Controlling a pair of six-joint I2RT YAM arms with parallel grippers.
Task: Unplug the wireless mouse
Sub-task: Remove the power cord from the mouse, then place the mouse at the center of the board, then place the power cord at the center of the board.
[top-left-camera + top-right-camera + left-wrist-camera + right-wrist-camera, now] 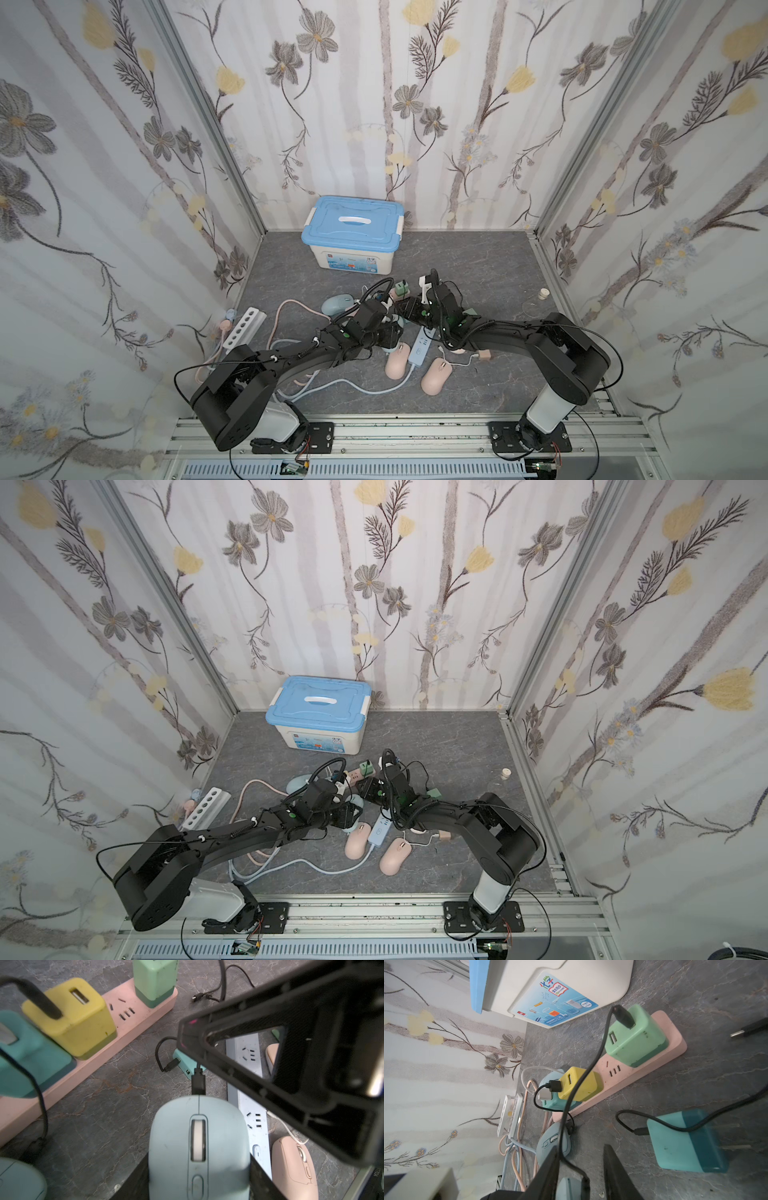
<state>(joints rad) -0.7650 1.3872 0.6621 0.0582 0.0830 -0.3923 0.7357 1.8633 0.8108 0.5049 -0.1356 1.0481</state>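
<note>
The wireless mouse [197, 1147] is light blue with a white scroll wheel and is held up above the grey table. My left gripper [199, 1167] is shut on its sides. A black plug [198, 1080] sits in the mouse's front end. Its black cable [569, 1105] runs up to the mint-green charger [635, 1039] on the pink power strip [623, 1078]. My right gripper [581, 1147] is open, its two fingers straddling the plug [585, 1183] with a gap still visible on one side. In both top views the two grippers [388, 332] [405, 309] meet mid-table.
The pink strip also carries a yellow charger [581, 1084]. A loose teal charger [685, 1142] lies beside it. A second blue mouse [553, 1142], two pink mice [397, 361] [434, 376], a light blue power strip [422, 347] and tangled cords crowd the area. A blue-lidded box [353, 232] stands behind.
</note>
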